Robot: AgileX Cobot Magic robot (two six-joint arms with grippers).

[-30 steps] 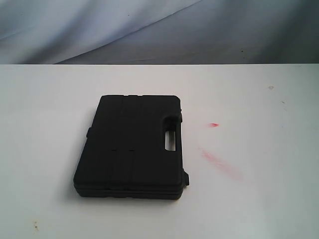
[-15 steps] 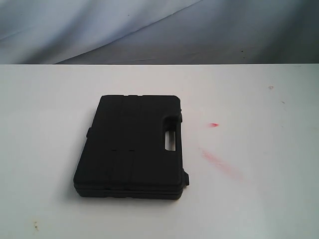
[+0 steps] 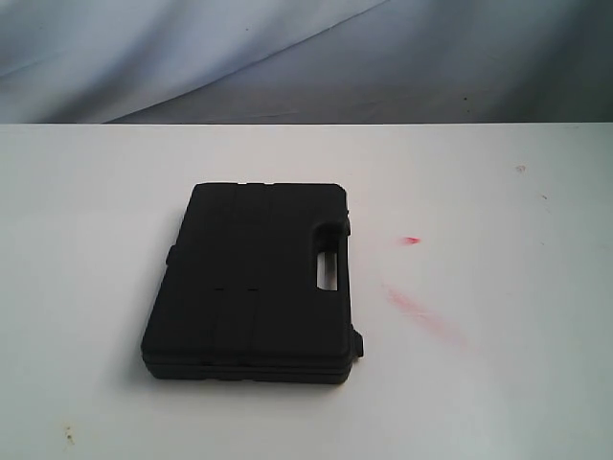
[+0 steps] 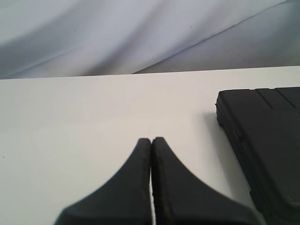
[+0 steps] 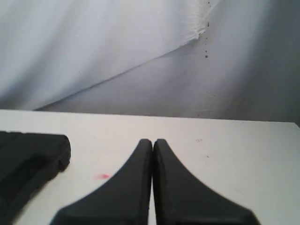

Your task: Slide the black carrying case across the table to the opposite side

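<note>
The black carrying case [image 3: 254,283] lies flat on the white table [image 3: 479,211], left of centre in the exterior view, its handle slot on the right side. Neither arm appears in the exterior view. In the left wrist view my left gripper [image 4: 152,139] is shut with nothing between its fingers, hovering over bare table, and a corner of the case [image 4: 265,140] lies off to one side, apart from it. My right gripper [image 5: 153,141] is shut and empty too, with the case's end [image 5: 28,161] some way off beside it.
Red smudges [image 3: 417,307] and a small red mark [image 3: 411,240] stain the table right of the case. A pale draped cloth [image 3: 287,57] hangs behind the table's far edge. Tiny specks [image 3: 67,436] dot the front left.
</note>
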